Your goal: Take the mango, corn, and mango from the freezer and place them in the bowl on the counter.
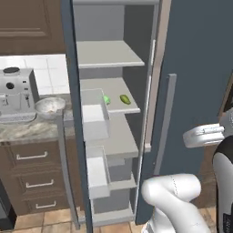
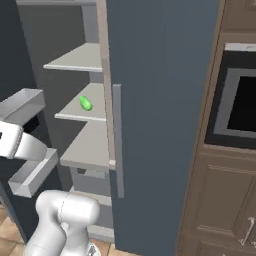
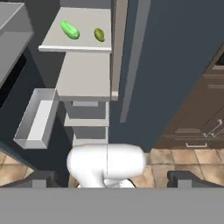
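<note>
Kitchen-side, the tall dark blue-grey freezer (image 1: 191, 68) stands open; two green fruits (image 3: 70, 29) lie on its pale shelf (image 1: 129, 107). Reach squarely, tool (image 3: 111, 177) spread wide, empty.

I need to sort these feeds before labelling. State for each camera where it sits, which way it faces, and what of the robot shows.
Left base view: behind the arm's left, facing the open freezer, the bowl and the counter; white arm at lower right.
Right base view: behind the arm's right, facing the freezer door and a wall oven; arm at lower left.
Hand view: on the hand, facing the freezer shelves; the jaws' tips stand wide apart.
All share the shelf with a bright green item.
</note>
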